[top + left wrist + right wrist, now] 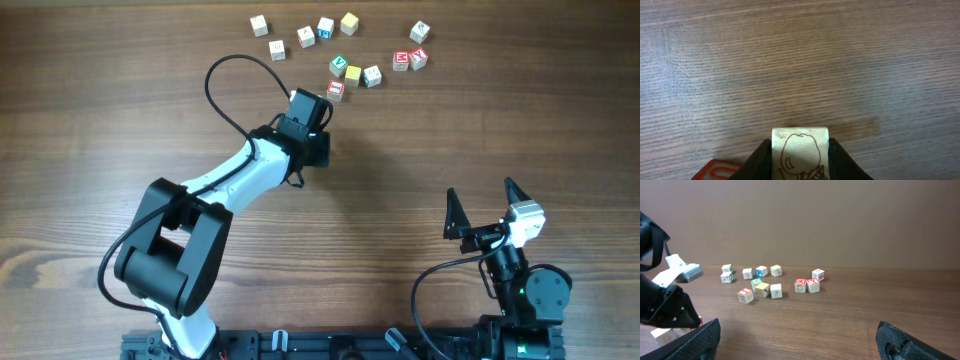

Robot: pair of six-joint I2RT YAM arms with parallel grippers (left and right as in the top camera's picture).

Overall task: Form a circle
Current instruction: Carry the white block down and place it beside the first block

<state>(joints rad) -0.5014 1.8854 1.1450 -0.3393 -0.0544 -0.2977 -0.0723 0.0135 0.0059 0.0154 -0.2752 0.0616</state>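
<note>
Right, nearest the base the right gripper (487, 212) sits parked at about four o'clock of the left wrist, jaws spread as wide as they go and holding nothing; leave it there. The left gripper (800, 157) is closed on a cream cube (801, 145) with a brown line drawing, a finger pressed on each side face; I cannot tell whether the cube rests on the table (800, 60) or hangs just above it. Just beside the left finger, at eight o'clock of that cube in the wrist view, a red-faced cube (715, 171) peeks in; the arm hides it from overhead. The circle is not a ring yet; I judge these two cubes to be its start. The loose cubes (372, 75) lie scattered far off at one o'clock of the gripper, a yellow cube (352, 75) and the green-faced cube (339, 66) among them. To do this step well: seat the cream cube flat and close to the red one, turned slightly so the line can curve; release only once it is down; lift straight up so the finger does not drag the red cube; skip the green one when fetching the next.
</note>
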